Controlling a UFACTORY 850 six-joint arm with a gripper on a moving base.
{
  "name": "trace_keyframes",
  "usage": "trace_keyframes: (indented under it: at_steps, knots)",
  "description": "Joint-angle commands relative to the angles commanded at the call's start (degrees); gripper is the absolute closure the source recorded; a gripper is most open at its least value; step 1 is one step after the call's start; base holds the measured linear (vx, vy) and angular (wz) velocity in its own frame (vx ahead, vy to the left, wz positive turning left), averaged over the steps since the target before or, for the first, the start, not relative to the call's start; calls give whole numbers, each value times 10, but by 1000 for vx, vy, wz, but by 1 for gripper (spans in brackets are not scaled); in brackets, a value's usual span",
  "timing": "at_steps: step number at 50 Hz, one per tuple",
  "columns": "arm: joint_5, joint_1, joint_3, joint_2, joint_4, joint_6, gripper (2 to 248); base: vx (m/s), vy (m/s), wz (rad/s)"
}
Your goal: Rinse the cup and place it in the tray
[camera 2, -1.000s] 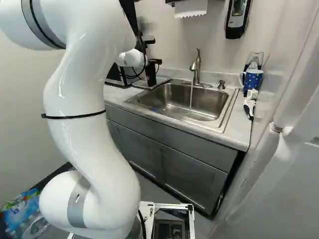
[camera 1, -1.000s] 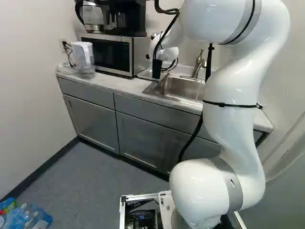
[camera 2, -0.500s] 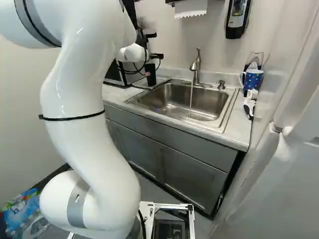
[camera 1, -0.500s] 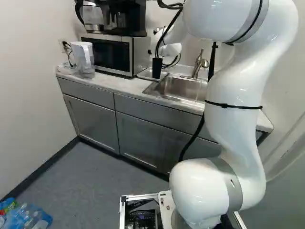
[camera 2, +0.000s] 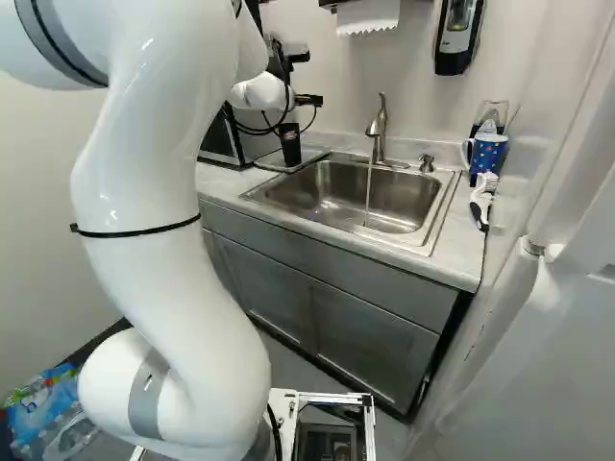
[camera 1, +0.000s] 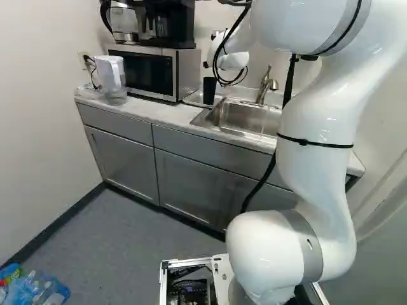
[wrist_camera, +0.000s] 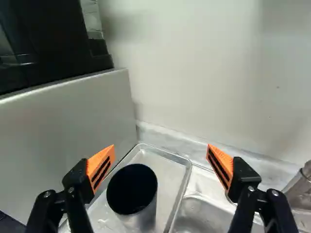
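My gripper (camera 2: 306, 77) is up by the back wall in the right base view, above the black cup (camera 2: 291, 144). In the wrist view the gripper (wrist_camera: 161, 151) stands wide open, its orange pads far apart and nothing held. The cup (wrist_camera: 141, 217) stands upright, its dark mouth facing up, below the gripper and nearer one finger. Under it is the metal tray (wrist_camera: 181, 194), between the microwave and the sink. The left base view shows the cup (camera 1: 209, 91) apart from the gripper.
A thin stream runs from the faucet (camera 2: 378, 130) into the sink (camera 2: 394, 197). The microwave (camera 1: 152, 73) borders the tray, with a coffee maker (camera 1: 166, 25) on top. A blue mug (camera 2: 488, 154) and brush (camera 2: 480, 200) are at the counter's far end.
My gripper has drawn away from the cup, upward and toward the faucet side, its fingers staying open. The cup stays on the tray. The base has not moved.
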Motion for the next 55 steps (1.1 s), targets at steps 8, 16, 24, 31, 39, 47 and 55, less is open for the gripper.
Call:
trace_keyframes:
  at_steps: [8,16,24,31,39,47,55]
  knots:
    - [-14,-8,-1,7,0,0,3,0,0,0]
    - [-29,-17,-2,15,0,0,3,0,0,0]
    - [-43,-26,-3,22,0,0,3,0,0,0]
    - [-56,-33,-5,28,0,0,3,0,0,0]
    - [-68,-42,-9,33,0,0,3,0,0,0]
    - [-80,-51,-12,38,0,0,3,0,0,0]
    - [-91,-61,-17,43,0,0,3,0,0,0]
